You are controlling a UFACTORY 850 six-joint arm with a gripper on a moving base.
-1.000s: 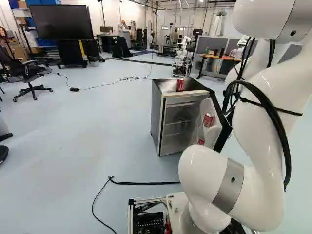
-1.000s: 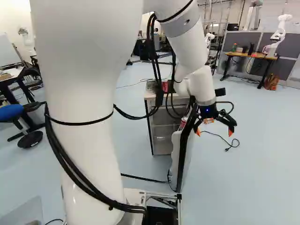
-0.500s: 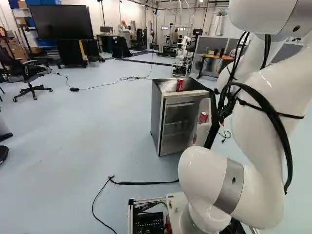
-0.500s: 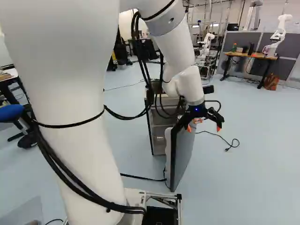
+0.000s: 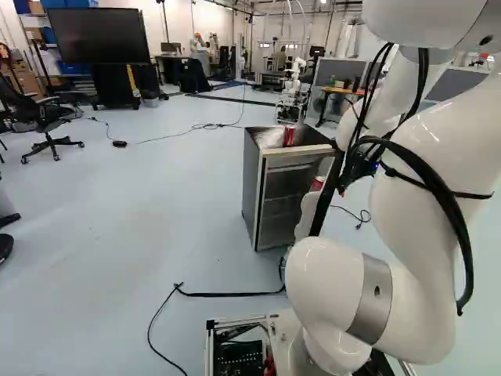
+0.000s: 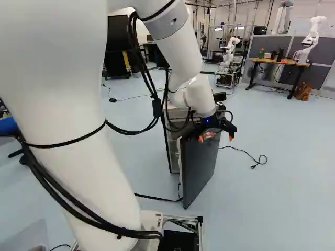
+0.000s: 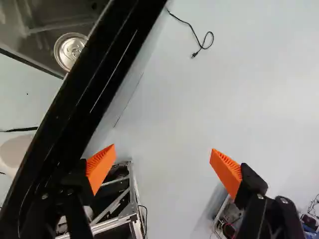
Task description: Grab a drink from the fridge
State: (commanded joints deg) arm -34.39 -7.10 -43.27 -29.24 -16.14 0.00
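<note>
Pale blue floor (image 5: 156, 219) spreads through a workshop, with a big dark screen (image 5: 98, 35) and an office chair (image 5: 47, 121) at the left of the left base view. The small fridge (image 5: 249, 188) stands with its door (image 6: 198, 167) swung open. One red can (image 5: 290, 135) is upright on top of the fridge; another red can (image 5: 318, 183) shows by the door's inner side (partly hidden, so its exact seat is hard to tell). The gripper (image 6: 215, 138) hangs at the door's top edge, pointing down — its fingers spread wide, nothing held. In the wrist view, floor shows between the orange pads (image 7: 99, 167), and a can's silver lid (image 7: 70, 51) lies across the door's edge — probably the door can's.
</note>
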